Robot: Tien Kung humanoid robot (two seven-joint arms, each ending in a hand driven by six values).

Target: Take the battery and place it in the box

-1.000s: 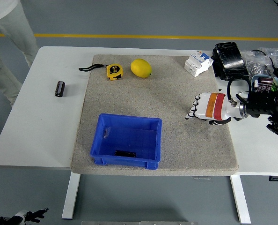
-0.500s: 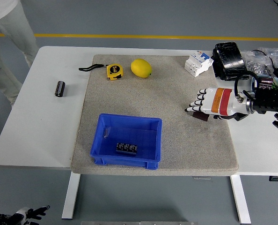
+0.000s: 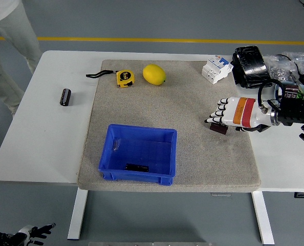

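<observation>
A single head view looks forward and down from high on the robot's side, far enough back to take in most of the white table [image 3: 49, 143]. Its near edge lies at 6 o'clock, the floor's yellow line [image 3: 167, 40] at 12 o'clock.

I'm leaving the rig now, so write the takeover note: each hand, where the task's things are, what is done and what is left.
Right hand: over the mat's right side, fingers extended above a small dark block lying on the mat; not gripping it.
Left hand: idle and empty, at the picture's bottom-left corner.
Blue box: near edge of the mat, with one dark battery lying on its floor.
A dark cylinder lies on the bare table, left of the mat.
Done: one battery is in the box.
Left: if the dark block is also a battery, grasp it and carry it to the box.
</observation>
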